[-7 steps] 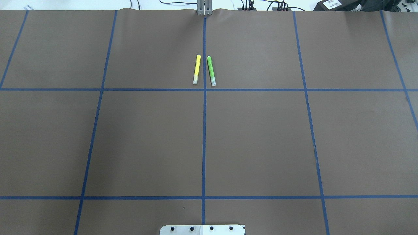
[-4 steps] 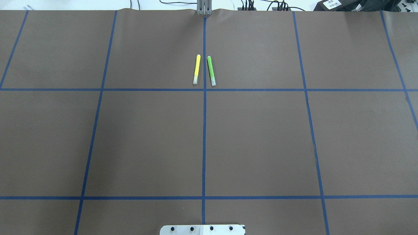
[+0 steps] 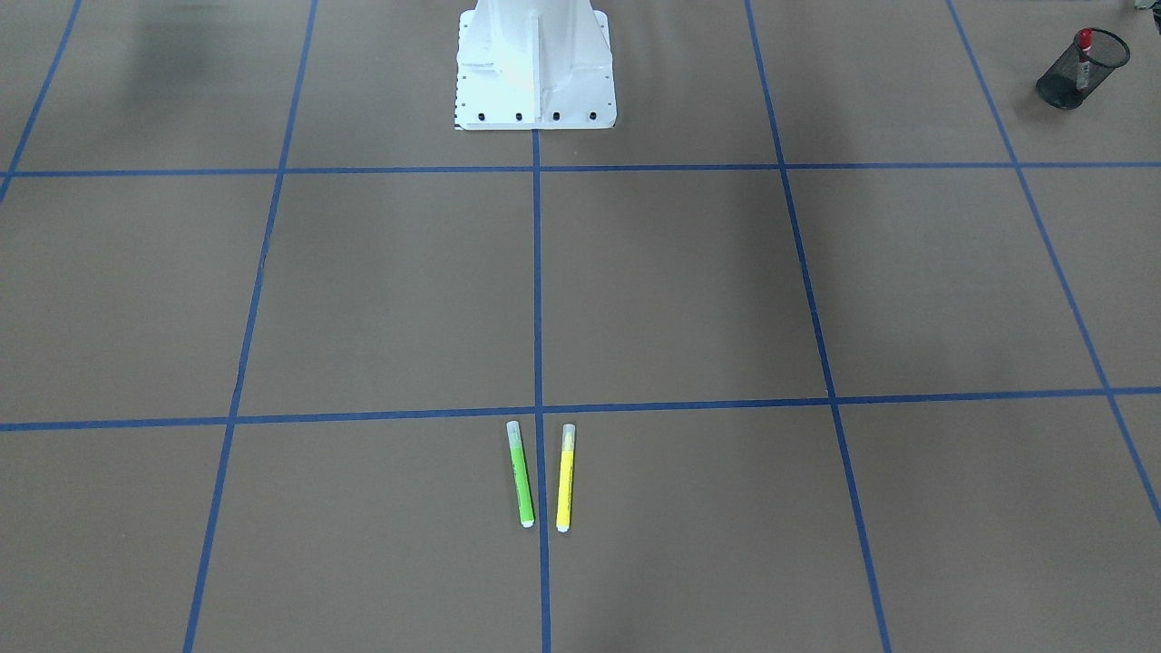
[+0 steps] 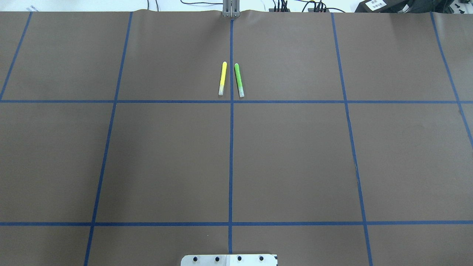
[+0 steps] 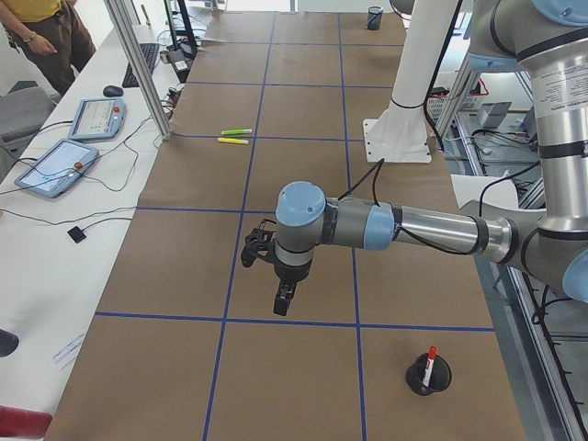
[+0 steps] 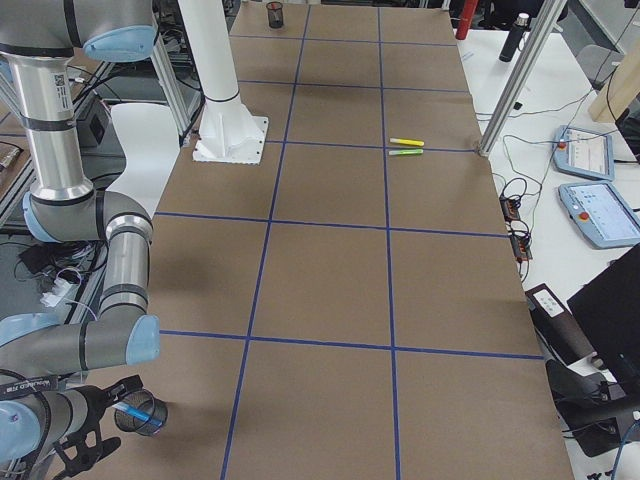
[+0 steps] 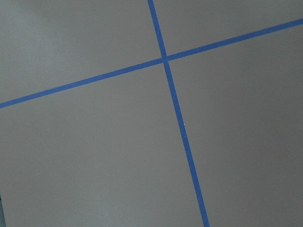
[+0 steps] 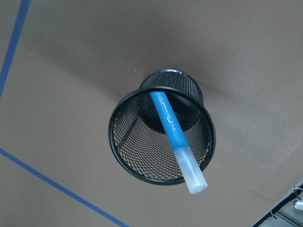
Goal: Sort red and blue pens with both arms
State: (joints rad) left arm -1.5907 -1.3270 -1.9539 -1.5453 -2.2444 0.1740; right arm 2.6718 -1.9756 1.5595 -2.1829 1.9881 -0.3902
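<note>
The red pen (image 3: 1084, 45) stands upright in a black mesh cup (image 3: 1061, 86) at the table's corner on my left side. The exterior left view shows the same red pen (image 5: 429, 359) and cup (image 5: 427, 378). My left gripper (image 5: 282, 307) hangs above the table a little way from that cup; I cannot tell whether it is open or shut. The blue pen (image 8: 170, 124) leans in a second black mesh cup (image 8: 137, 158), its translucent cap over the rim. My right gripper (image 6: 78, 452) is beside that cup (image 6: 140, 416); its state cannot be told.
A yellow marker (image 4: 223, 78) and a green marker (image 4: 239, 80) lie side by side on the brown, blue-taped table at its far middle. The white pedestal (image 3: 535, 63) stands at the robot's edge. A person (image 5: 46, 28) and tablets (image 5: 55, 165) are beyond the table.
</note>
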